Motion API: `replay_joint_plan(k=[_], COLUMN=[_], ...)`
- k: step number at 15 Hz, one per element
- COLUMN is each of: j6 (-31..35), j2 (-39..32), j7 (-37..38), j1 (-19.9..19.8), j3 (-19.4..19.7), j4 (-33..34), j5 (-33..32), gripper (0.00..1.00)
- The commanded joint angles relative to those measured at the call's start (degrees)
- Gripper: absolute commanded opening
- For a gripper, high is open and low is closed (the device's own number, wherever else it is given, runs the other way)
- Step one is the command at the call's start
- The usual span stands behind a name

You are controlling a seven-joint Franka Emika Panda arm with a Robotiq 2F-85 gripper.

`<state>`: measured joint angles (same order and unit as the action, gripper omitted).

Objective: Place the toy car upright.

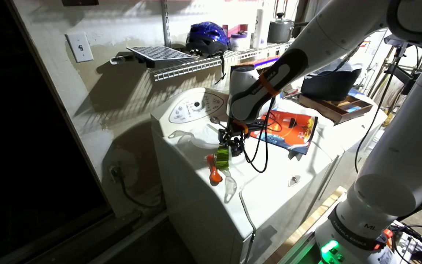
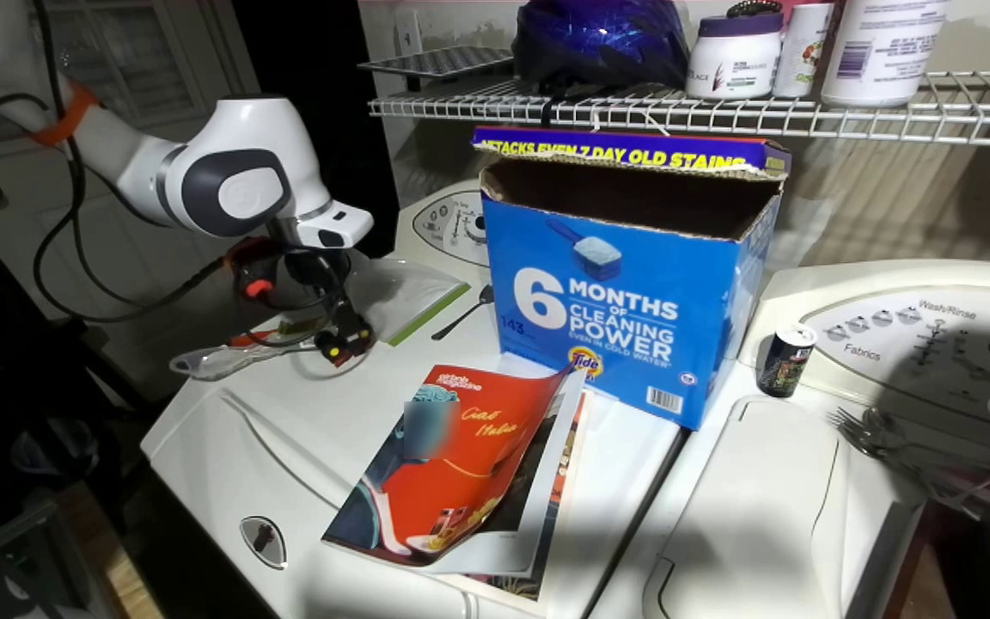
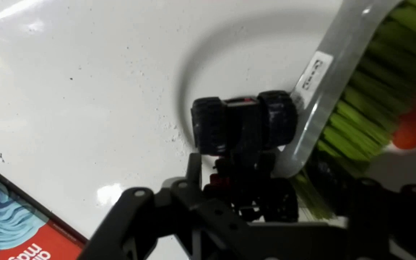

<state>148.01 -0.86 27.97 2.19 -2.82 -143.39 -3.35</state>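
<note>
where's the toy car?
In the wrist view, just right of centre: the toy car is immediately left of the green-bristled brush, its lower end at the gripper.

The white appliance top (image 1: 273,174) bears magazines (image 2: 469,447), a blue box (image 2: 620,297), a brush (image 3: 367,97), an orange utensil (image 1: 213,169) and the toy car (image 3: 245,126).

See magazines (image 2: 456,477) in front of the blue box (image 2: 615,301), a dark can (image 2: 785,361) to its right, a black spoon (image 2: 485,297) and the gripper (image 2: 349,342) to its left, a blue helmet (image 2: 601,43) on the wire shelf (image 2: 718,116) above it
</note>
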Motion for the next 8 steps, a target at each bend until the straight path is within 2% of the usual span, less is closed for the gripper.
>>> replay_joint_plan(k=[1, 3, 6, 7, 8], j6=[0.6, 0.5, 0.5, 0.4, 0.4], j2=[-1.1, -0.8, -0.4, -0.4, -0.3], j7=[1.0, 0.8, 0.4, 0.4, 0.6], j1=[-0.1, -0.1, -0.2, -0.2, -0.3], j3=[0.8, 1.0, 1.1, 1.2, 1.3], j4=[0.9, 0.9, 0.7, 0.8, 0.8], j5=[0.1, 0.5, 0.9, 0.9, 0.5], gripper=[0.91, 0.99, 1.00, 0.76, 0.75])
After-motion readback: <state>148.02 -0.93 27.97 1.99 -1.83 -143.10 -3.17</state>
